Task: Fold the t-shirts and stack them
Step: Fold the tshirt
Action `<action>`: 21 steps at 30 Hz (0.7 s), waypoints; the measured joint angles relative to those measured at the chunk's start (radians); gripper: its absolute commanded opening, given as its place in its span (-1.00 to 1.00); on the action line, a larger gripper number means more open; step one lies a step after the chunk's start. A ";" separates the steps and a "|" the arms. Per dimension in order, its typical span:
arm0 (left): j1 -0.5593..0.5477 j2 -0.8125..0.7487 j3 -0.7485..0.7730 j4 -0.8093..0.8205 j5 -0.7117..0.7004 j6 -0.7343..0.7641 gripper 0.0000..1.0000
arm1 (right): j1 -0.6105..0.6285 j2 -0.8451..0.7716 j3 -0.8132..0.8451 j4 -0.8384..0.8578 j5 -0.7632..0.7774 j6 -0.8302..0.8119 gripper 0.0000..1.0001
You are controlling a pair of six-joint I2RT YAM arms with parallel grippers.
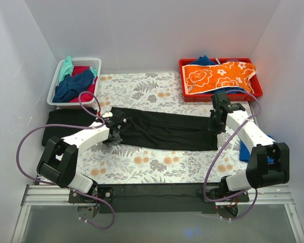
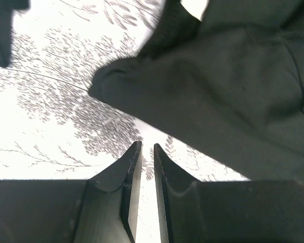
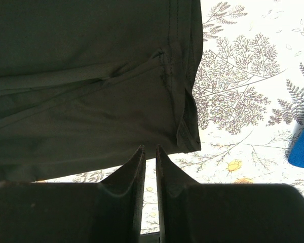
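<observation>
Black t-shirt [image 1: 167,129] lies in a long, narrow band across the middle of the table covering [image 1: 142,169], and each of your grippers sits at one end of it.

The left gripper [image 2: 147,148] has its fingers drawn almost together, only a thin slit between them and nothing in it. Its tips hang over bare covering just short of a rumpled corner of the shirt [image 2: 233,91]. The right gripper [image 3: 150,148] is the same, nearly closed and empty, with its tips just off the hemmed edge of the shirt [image 3: 81,76].

As I judge it, the lengthwise fold is made, but the band is not yet folded across and not yet on any pile. A dark cloth [image 1: 58,126] lies flat at the left and a blue cloth [image 1: 244,150] beside your right arm; I cannot tell whether either is a finished fold. A heap of coloured clothes [image 1: 76,81] waits in the white basket [image 1: 54,87].

The right end shows a clean stitched edge to pinch, while the left corner is bunched. You have open covering nearer the arm bases for folding. The red tray [image 1: 185,90] with its orange flowered cloth [image 1: 218,76] is near the right gripper [image 1: 216,120], and the basket stands beyond the left gripper [image 1: 116,130].
</observation>
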State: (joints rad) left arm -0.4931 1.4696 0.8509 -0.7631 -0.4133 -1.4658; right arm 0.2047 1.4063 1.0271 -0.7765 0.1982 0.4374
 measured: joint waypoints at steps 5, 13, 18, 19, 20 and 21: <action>0.030 -0.010 -0.002 0.016 -0.012 0.001 -0.68 | 0.000 0.010 -0.002 0.000 -0.004 -0.007 -0.63; 0.055 -0.013 0.049 0.054 -0.014 0.029 -0.64 | 0.002 0.022 -0.002 0.000 -0.011 -0.018 -0.63; 0.076 0.047 0.092 0.104 -0.013 0.051 -0.64 | 0.005 0.031 -0.003 0.000 -0.014 -0.023 -0.63; 0.079 0.065 0.097 0.113 -0.011 0.053 -0.65 | 0.005 0.033 -0.003 0.000 -0.014 -0.023 -0.63; 0.080 0.082 0.099 0.119 -0.010 0.056 -0.65 | 0.005 0.034 -0.003 0.000 -0.014 -0.023 -0.63; 0.081 0.097 0.099 0.121 -0.008 0.056 -0.65 | 0.005 0.036 -0.003 0.000 -0.015 -0.023 -0.63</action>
State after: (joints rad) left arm -0.4122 1.5661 0.9501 -0.6418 -0.4213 -1.4097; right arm 0.2100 1.4425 1.0245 -0.7761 0.1833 0.4141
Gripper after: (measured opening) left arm 0.177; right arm 0.184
